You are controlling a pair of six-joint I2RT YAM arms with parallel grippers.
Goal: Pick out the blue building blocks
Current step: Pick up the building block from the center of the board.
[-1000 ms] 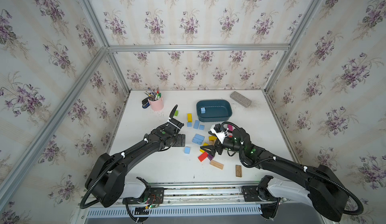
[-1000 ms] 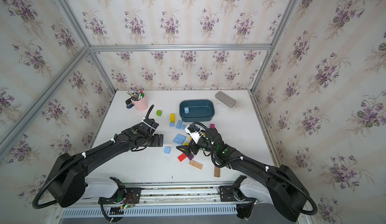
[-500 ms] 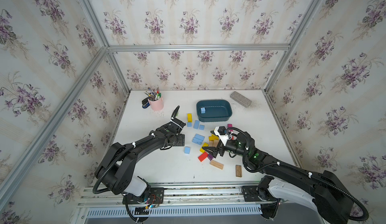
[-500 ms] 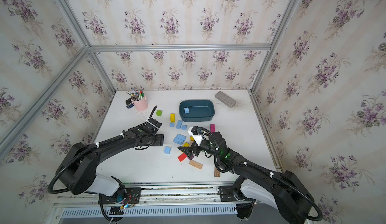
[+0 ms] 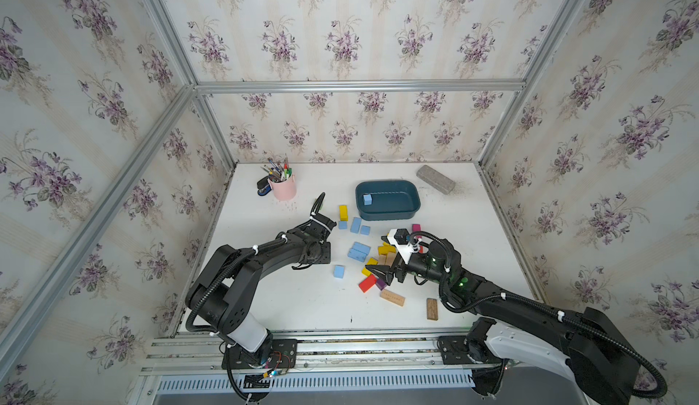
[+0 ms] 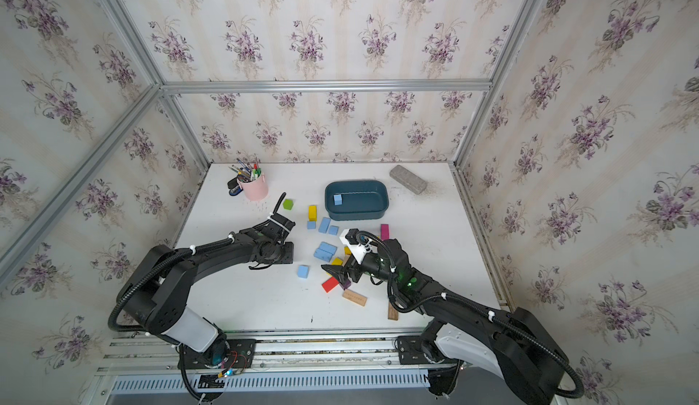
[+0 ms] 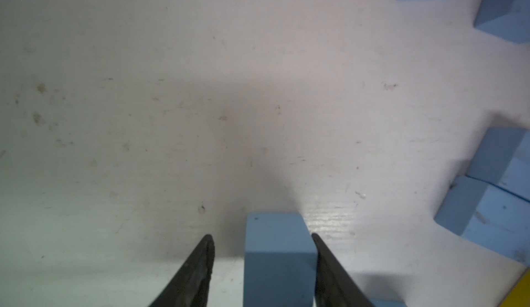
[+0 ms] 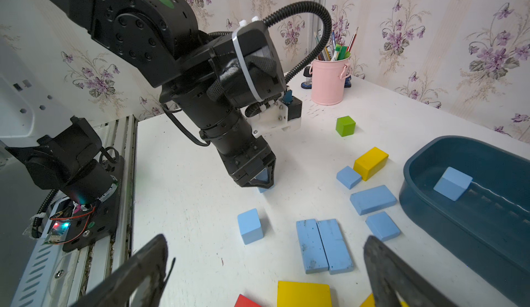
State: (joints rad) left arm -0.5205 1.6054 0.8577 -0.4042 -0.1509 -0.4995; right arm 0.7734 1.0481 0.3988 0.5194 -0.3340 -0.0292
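1. the left gripper [image 7: 261, 236] is set low at the table [image 7: 172, 90], jaws narrowed around a blue block [image 7: 276, 251]; one finger is touched by the block, a gap is left at the other, so no firm hold is shown
2. the right gripper [image 8: 266, 237] is held wide open and empty, near the paired blue bricks [image 8: 324, 245]
3. the dark teal tub [image 5: 414, 210], with one blue cube [image 5: 367, 199] inside, is found farther back and to the right of the left gripper

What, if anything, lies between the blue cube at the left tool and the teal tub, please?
A small light-blue block, a yellow oblong block and a light-blue oblong brick lie flat between the light-blue cube at the left tool and the dark teal rounded tub; nothing visible stands above them.
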